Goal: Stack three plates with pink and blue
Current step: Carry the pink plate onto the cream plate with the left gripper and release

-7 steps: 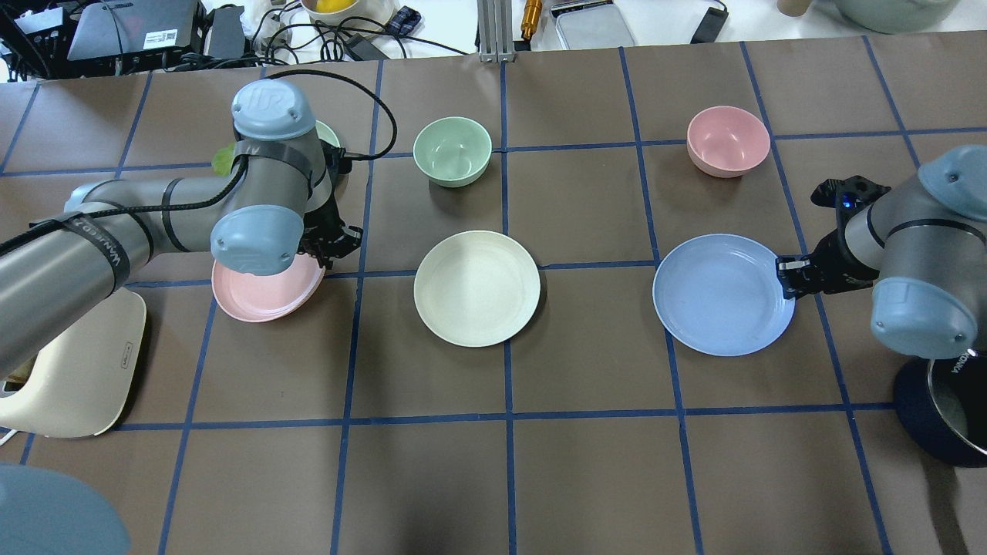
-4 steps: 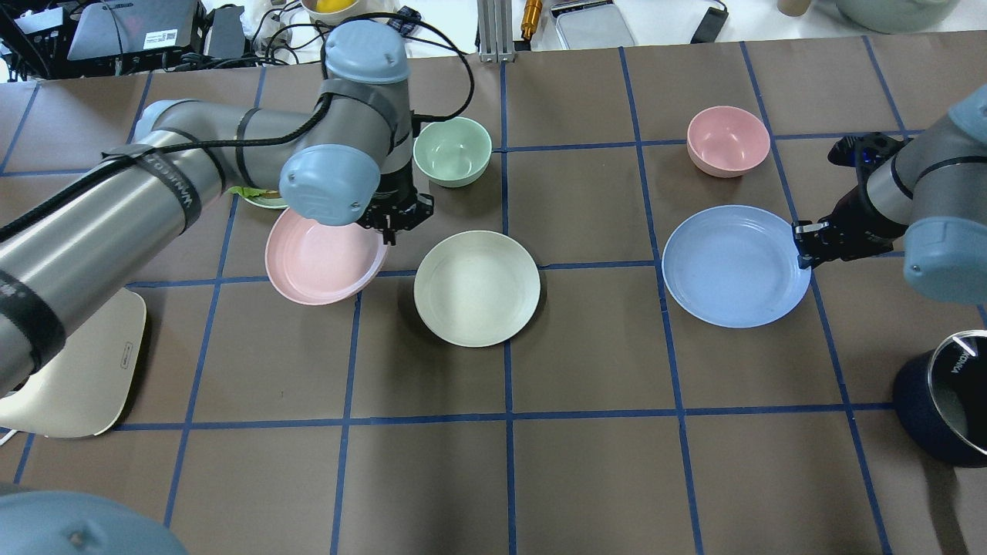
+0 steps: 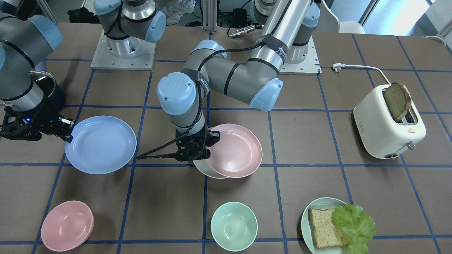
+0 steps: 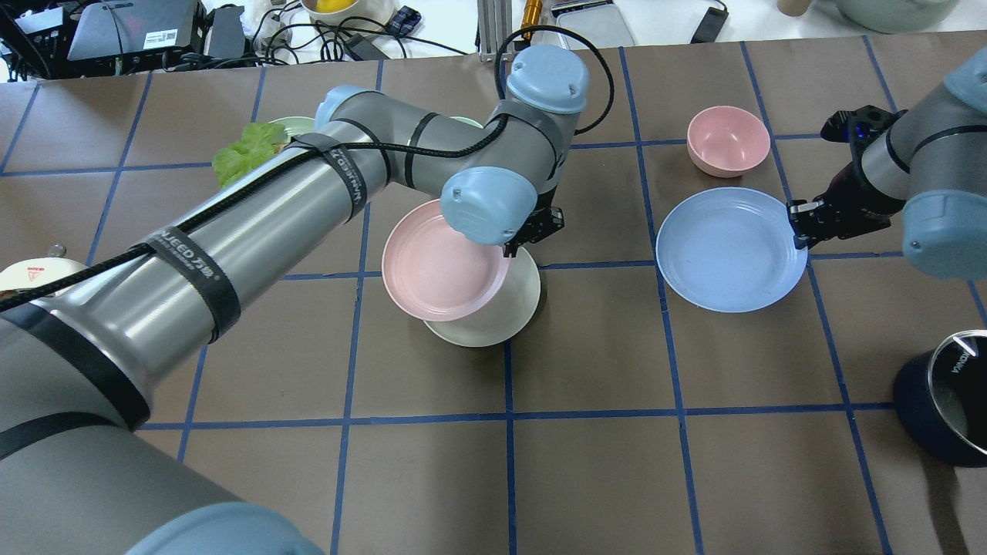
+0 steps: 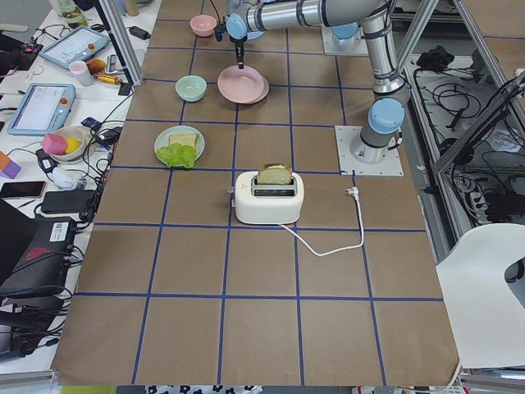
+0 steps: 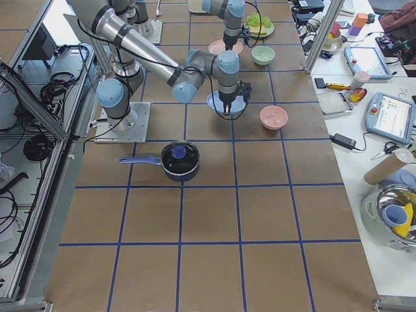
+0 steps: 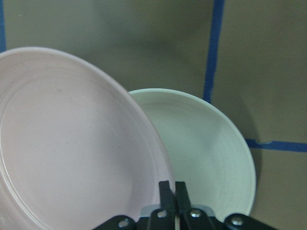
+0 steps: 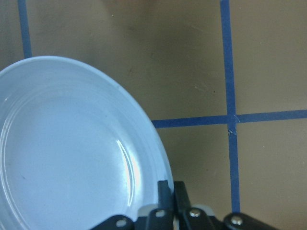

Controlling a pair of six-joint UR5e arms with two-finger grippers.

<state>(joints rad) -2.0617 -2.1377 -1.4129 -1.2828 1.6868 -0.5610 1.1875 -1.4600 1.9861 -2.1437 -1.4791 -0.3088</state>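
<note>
My left gripper (image 4: pixel 513 248) is shut on the rim of the pink plate (image 4: pixel 439 262) and holds it tilted, partly over the cream-white plate (image 4: pixel 497 324), which lies on the table. In the left wrist view the pink plate (image 7: pixel 72 143) overlaps the left side of the cream plate (image 7: pixel 201 143). My right gripper (image 4: pixel 796 223) is shut on the right rim of the light blue plate (image 4: pixel 729 250), right of the centre. The right wrist view shows the gripper (image 8: pixel 170 191) pinching the blue plate (image 8: pixel 67 153) at its rim.
A pink bowl (image 4: pixel 728 140) stands just behind the blue plate. A mint bowl (image 3: pixel 234 225) stands behind the cream plate. A pale green plate (image 3: pixel 317 206) with bread and lettuce, a toaster (image 3: pixel 388 123) and a dark pot (image 4: pixel 944 401) stand at the sides.
My left arm has carried the pink plate to the right until it overlaps the cream plate. My right gripper has moved the blue plate away from the robot.
</note>
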